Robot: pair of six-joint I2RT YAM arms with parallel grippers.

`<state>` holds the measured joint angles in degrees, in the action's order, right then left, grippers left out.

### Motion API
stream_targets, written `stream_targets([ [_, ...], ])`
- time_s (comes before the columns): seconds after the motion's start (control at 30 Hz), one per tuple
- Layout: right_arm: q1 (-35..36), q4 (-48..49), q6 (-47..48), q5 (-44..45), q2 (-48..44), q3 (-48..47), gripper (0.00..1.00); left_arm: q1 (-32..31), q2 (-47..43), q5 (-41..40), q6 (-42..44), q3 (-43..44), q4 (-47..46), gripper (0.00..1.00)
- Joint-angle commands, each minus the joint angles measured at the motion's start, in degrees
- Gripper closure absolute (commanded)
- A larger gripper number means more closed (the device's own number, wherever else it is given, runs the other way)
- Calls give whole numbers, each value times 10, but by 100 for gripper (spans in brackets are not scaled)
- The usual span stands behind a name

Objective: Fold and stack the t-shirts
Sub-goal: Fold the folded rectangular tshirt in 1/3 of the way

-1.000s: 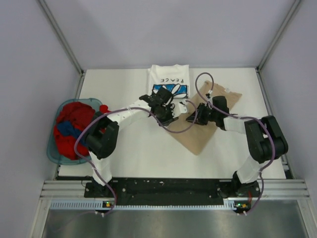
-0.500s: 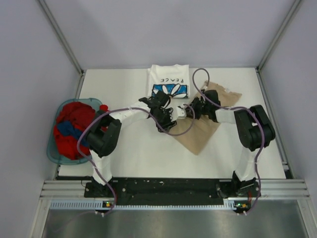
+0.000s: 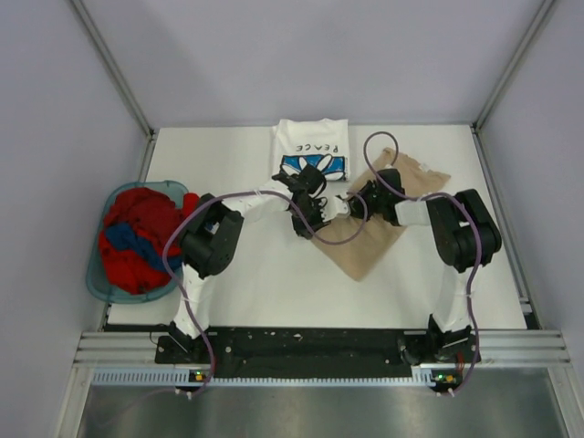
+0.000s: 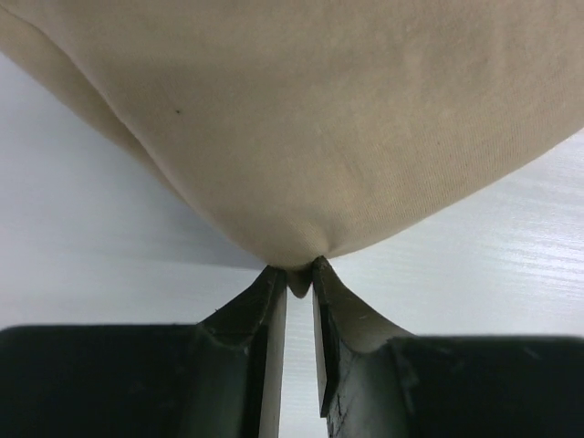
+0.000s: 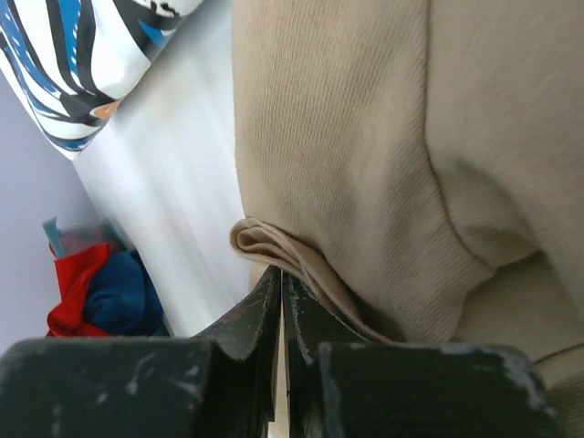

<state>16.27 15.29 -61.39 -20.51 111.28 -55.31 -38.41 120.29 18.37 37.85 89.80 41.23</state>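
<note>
The tan t-shirt point(image 3: 379, 230) lies crumpled at the table's middle right. My left gripper point(image 3: 316, 212) is at its left corner. In the left wrist view this gripper point(image 4: 298, 272) is shut on a small nub of the tan t-shirt point(image 4: 301, 119), which is lifted off the table. My right gripper point(image 3: 354, 202) is close beside it, with jaws pressed together point(image 5: 281, 271) under a folded hem of the tan t-shirt point(image 5: 365, 137). I cannot tell if that hem is pinched. The folded white daisy-print t-shirt point(image 3: 312, 151) lies at the back centre.
A teal basket point(image 3: 99, 278) at the left edge holds red point(image 3: 141, 212) and blue point(image 3: 128, 242) t-shirts. Both arms' purple cables point(image 3: 342, 239) loop over the table's middle. The white table point(image 3: 265, 283) ends at metal rails near the arm bases.
Both grippers have drawn together at the tan t-shirt's left corner. The left one opened and closed on the cloth, the right one closed fully, and the right arm reached further left.
</note>
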Motion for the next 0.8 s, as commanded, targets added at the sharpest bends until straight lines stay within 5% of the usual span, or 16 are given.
stream_targets([
  [0.0, -19, 20, -7, 43, 10, -32, 97, -12, 20, -5, 8, 2, 38, 80],
  [0.17, -48, -13, 6, 58, 24, -66, 95, -12, 12, -20, 13, 7, 51, 78],
  [0.3, -47, -65, 111, 0, 2, -133, 91, -12, -41, -42, 48, -14, 46, 72],
  [0.53, -47, -57, 265, -97, -188, -79, 74, -11, -187, 2, 196, -82, -3, 57],
  [0.77, -46, -218, 546, -127, -372, 4, 56, -12, -221, 82, 415, -136, -55, 49],
])
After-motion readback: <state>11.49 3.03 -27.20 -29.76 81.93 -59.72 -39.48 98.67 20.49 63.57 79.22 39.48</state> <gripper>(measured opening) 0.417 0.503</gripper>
